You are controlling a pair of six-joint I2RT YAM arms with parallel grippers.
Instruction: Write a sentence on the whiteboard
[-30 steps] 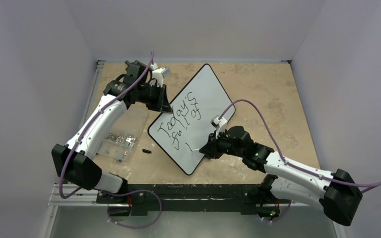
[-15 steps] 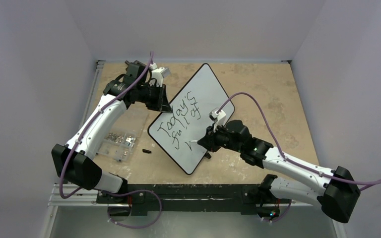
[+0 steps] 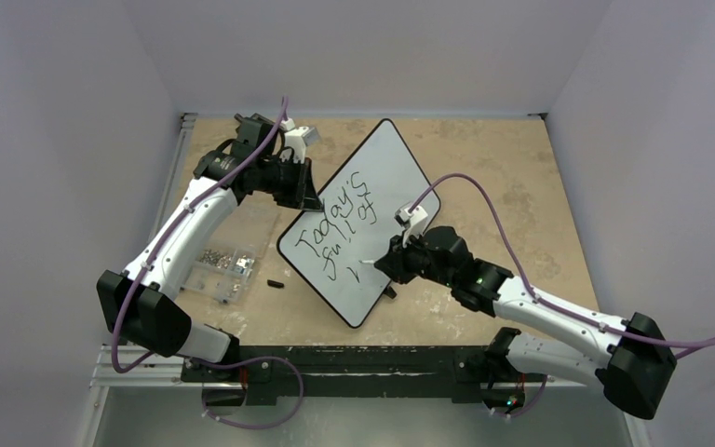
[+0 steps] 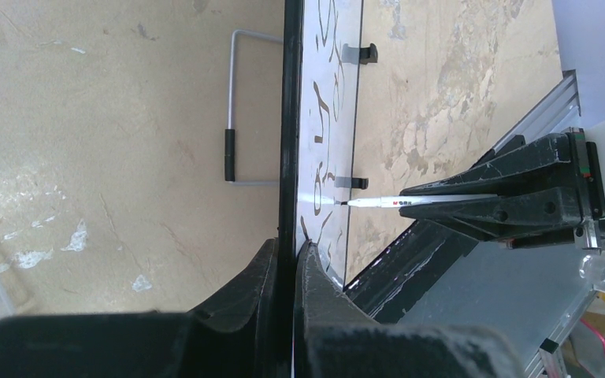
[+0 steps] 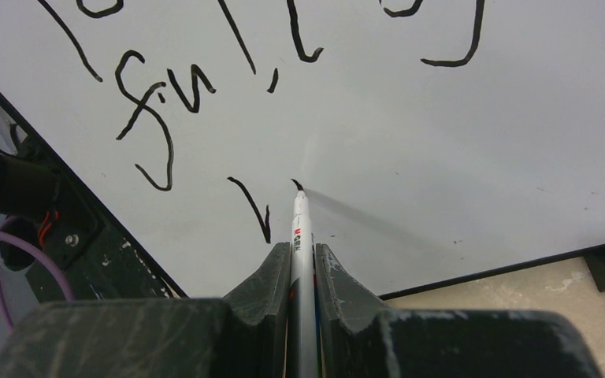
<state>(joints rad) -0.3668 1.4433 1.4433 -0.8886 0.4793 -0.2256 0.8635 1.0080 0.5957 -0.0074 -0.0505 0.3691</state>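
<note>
1. The left tool (image 4: 287, 248) is clamped on the rim of the whiteboard (image 3: 389, 163), in the middle of the surface (image 3: 493, 168)
2. The right tool (image 5: 302, 252) is closed on a marker (image 5: 298, 224), its tip touching the board below the sentence (image 3: 340, 219)

Left tool (image 4: 285, 258) pinching whiteboard (image 4: 290, 118) rim edge-on, marker (image 4: 386, 202) tip touching the lettered face, right tool (image 4: 421, 203) gripping marker

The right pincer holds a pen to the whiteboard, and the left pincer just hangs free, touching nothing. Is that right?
Not quite. The left pincer is not free: it is closed on the black edge of the whiteboard, as the left wrist view shows. The right pincer does hold the pen with its tip at the board.
</note>
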